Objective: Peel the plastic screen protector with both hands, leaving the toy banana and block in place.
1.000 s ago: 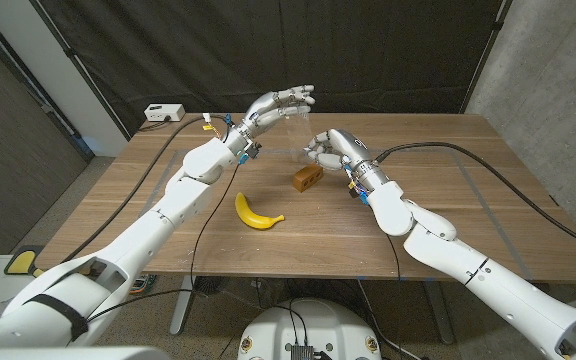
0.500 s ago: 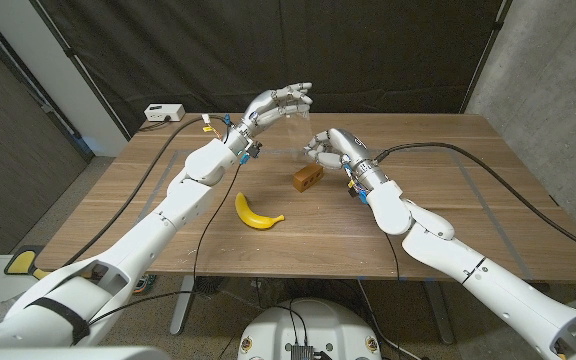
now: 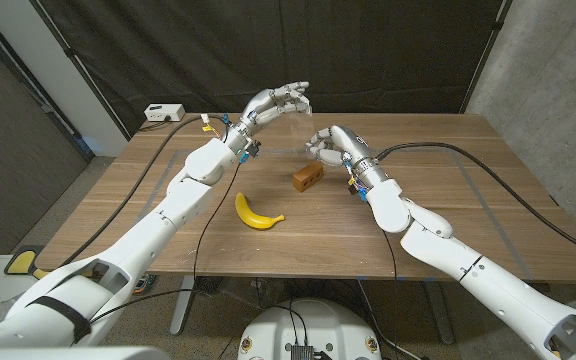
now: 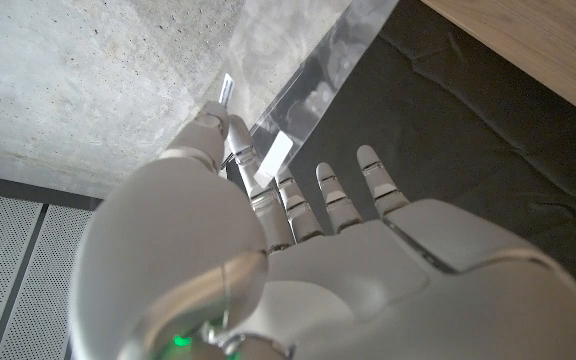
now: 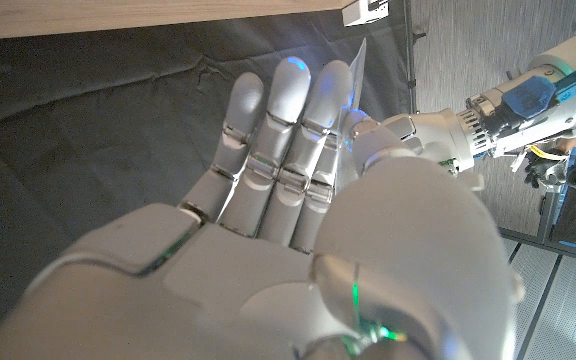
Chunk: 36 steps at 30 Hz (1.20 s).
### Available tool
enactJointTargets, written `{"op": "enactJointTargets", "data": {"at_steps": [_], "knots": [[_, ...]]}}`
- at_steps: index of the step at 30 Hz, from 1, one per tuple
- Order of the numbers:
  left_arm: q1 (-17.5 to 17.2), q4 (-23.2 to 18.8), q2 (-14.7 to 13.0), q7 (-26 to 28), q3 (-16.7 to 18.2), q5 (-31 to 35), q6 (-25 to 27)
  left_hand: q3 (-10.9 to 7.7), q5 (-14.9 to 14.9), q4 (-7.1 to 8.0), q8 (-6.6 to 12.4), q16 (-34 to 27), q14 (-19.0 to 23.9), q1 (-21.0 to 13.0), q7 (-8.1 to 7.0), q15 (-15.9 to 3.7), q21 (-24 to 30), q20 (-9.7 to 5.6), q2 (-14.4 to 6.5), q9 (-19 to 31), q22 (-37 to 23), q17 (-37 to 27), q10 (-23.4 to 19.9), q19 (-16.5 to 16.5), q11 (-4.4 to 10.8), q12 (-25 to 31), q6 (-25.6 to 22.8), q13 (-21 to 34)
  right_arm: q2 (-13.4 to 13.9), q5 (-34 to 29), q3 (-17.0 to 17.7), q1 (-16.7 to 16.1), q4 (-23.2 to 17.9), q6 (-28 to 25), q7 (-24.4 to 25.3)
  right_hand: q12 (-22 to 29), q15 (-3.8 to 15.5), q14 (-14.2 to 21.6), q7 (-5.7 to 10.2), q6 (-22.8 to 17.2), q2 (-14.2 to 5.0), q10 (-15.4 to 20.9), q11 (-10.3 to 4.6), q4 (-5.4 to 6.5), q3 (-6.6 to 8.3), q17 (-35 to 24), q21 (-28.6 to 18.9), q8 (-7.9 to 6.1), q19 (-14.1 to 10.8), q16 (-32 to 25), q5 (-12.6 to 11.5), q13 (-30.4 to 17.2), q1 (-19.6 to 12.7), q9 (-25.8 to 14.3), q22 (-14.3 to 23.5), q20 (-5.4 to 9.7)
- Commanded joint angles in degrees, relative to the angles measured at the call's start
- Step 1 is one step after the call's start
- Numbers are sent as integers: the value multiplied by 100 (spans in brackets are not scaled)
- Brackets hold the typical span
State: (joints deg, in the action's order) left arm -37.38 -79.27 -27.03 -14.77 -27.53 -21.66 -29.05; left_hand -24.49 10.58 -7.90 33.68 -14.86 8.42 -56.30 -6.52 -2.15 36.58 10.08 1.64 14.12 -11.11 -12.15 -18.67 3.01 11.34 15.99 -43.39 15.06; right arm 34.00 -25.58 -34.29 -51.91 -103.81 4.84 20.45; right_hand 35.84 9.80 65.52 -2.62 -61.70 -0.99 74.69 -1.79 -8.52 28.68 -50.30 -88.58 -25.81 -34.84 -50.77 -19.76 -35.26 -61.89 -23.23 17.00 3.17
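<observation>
A clear plastic screen protector (image 3: 303, 121) hangs in the air over the far middle of the table, between my two hands. My left hand (image 3: 282, 99) is raised and pinches its upper edge; in the left wrist view the thumb and a finger hold the protector (image 4: 303, 68) by a small white tab. My right hand (image 3: 327, 143) is lower and holds the opposite edge; the thin protector (image 5: 356, 68) stands between its thumb and fingers (image 5: 288, 110). The brown block (image 3: 307, 176) lies on the table just below the right hand. The toy banana (image 3: 256, 213) lies nearer the front.
A white box (image 3: 163, 112) sits at the table's far left corner. Black cables (image 3: 438, 150) run across the table on both sides. A dark curtain hangs behind the table. My left arm (image 5: 513, 105) shows in the right wrist view.
Both hands have shifted slightly with the sheet: the right hand moved a little sideways and the left edged left. Banana and block have not moved.
</observation>
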Motion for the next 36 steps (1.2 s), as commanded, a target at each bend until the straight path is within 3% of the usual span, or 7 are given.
{"op": "enactJointTargets", "data": {"at_steps": [1, 6, 14, 18, 22, 26, 36], "knots": [[209, 278, 121, -234, -90, -135, -71, -10, -7, 47, 26, 5, -2, -6, 33, -85, 20, 28, -55, -29, -20, -17, 4, -37, -5, -17, -135, 26, -38, -58, -36, 82, 98, 10, -35, -3, 333, 130, 57, -288, -33, 26, -12, 0, 32, -25, -46, -28, 17, -12, -48, -44, 0, -13, 6, 806], [242, 343, 182, -214, -99, -146, -107, 12, -12, 66, 32, 6, 9, 16, 22, -89, 14, 44, -58, -54, -23, -19, -17, -33, -14, -23, -166, 34, -47, -66, -39, 95, 109, -16, -58, -5, 332, 113, 59, -296, -38, 24, -16, 1, 29, -17, -56, -24, 17, 1, -54, -47, 2, -6, -13, 809], [165, 244, 207, 68, -67, -11, -79, -98, -24, -2, 556, -65, 229, -246, -57, -221, 92, 34, -259, 78, -34, -45, -344, -248, 89, 50, -1035, 93, -66, 64, -2, 95, 159, 63, -54, -20, 333, 102, 62, -295, -40, 20, -12, 1, 18, -14, -73, -16, 29, 9, -58, -34, 10, -3, -30, 806], [60, 63, 167, 417, -21, 224, 16, -158, -47, -31, 850, -86, 319, -398, 140, -299, 160, -18, -371, 271, -40, -51, -537, -388, 97, 104, -1245, 148, -63, 135, 13, 98, 193, 142, -37, -23, 333, 111, 61, -294, -38, 29, -20, 0, 13, -14, -77, -12, 33, 5, -61, -26, 13, -1, -33, 805], [-166, -280, 158, 1265, 89, 869, 149, -149, -25, -70, 941, -76, 402, -496, 272, -474, 235, -188, -298, 165, -41, -41, -782, -550, 114, 213, -1527, 225, -41, 324, 44, 93, 206, 279, -88, -16, 333, 125, 60, -308, -42, 24, -18, 0, 15, -20, -77, -11, 30, -4, -64, -44, 14, 6, -36, 807], [-332, -600, 96, 2008, 161, 1667, 277, -114, 46, -65, 911, -29, 365, -547, 365, -470, 278, -170, -218, 18, -35, -53, -846, -650, 108, 268, -1676, 300, 1, 569, 86, 74, 170, 393, -183, -23, 333, 124, 54, -304, -35, 43, -18, -5, 25, -17, -87, -12, 7, 1, -74, -26, 14, -4, -17, 808], [-341, -937, -187, 2194, 76, 2423, 323, -36, 198, 6, 863, 69, 98, -538, 289, -332, 286, -191, -187, 103, -36, -117, -695, -642, 94, 233, -1430, 391, 125, 840, 129, 30, 46, 514, -248, -16, 332, 155, 45, -319, -16, 63, -21, -21, 56, -39, -80, -10, -24, -20, -96, -36, 3, -7, -5, 815]]}}
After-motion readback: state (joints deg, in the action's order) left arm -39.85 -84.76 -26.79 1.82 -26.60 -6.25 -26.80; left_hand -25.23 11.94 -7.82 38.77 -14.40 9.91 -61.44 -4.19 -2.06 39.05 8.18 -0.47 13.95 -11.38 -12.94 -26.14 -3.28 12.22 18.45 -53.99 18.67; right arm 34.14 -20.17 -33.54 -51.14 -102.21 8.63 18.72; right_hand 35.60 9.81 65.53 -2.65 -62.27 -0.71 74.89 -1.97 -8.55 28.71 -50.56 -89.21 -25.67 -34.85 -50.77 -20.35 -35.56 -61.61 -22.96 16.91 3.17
